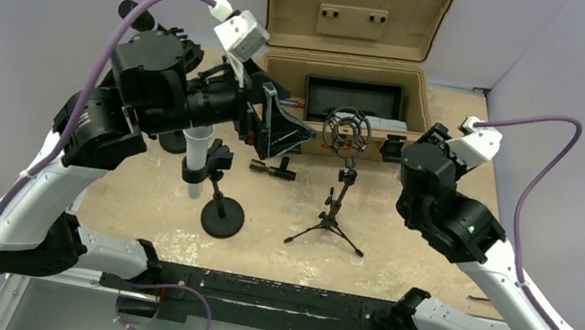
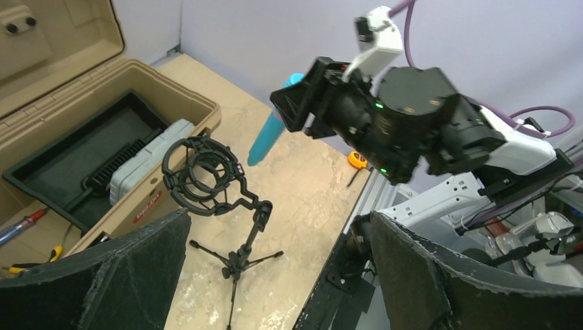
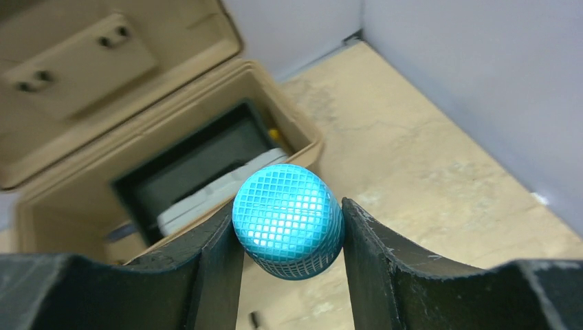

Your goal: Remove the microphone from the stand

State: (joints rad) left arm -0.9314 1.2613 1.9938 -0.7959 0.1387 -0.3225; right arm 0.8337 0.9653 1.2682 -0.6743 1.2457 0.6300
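Clamping one microphone (image 3: pixel 286 214): right claw (image 3: pixel 289 234)

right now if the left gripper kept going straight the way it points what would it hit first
Most likely the right arm or the microphone it holds; it sits ahead of the open left gripper in its wrist view. Depth is unclear; it might miss and reach the wall.

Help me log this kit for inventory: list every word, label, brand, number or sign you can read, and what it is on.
No text can be read in any view.
Red label on the front wall of the tan case: it has lettering, too blurred to read.
Blue microphone: no lettering shows on its mesh head.
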